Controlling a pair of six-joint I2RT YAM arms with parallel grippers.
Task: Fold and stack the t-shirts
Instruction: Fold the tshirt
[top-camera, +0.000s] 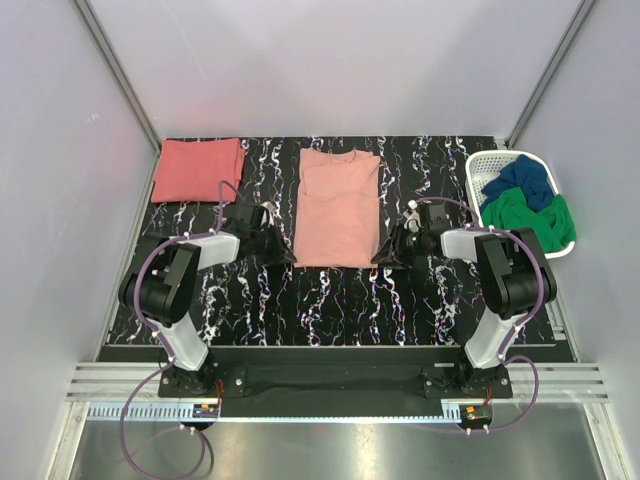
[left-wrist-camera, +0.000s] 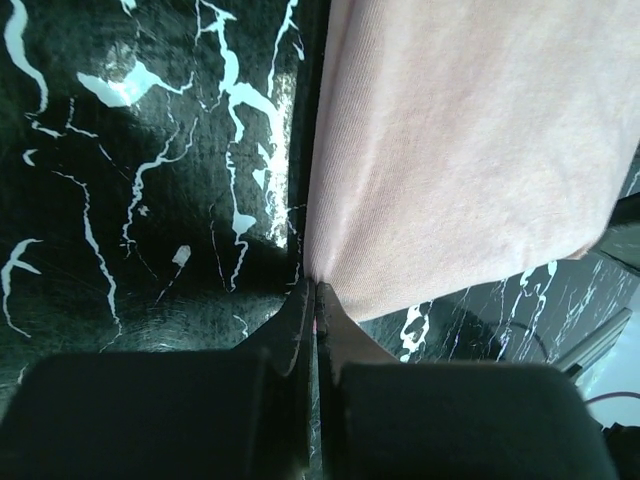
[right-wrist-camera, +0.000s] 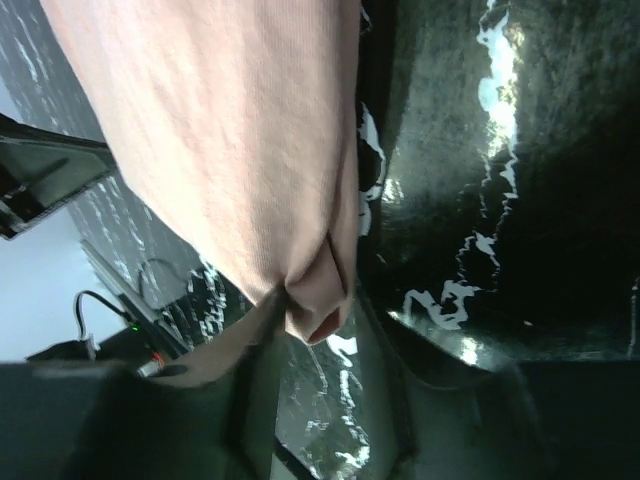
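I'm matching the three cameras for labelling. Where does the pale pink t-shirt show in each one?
Top external: the pink t-shirt lies flat, just above the picture's centre.
Left wrist: it fills the upper right, its corner pinched in the left tool.
Right wrist: it fills the upper left, its corner pinched in the right tool.
Shared landmark: the black, white-veined tabletop beside the cloth in all three.
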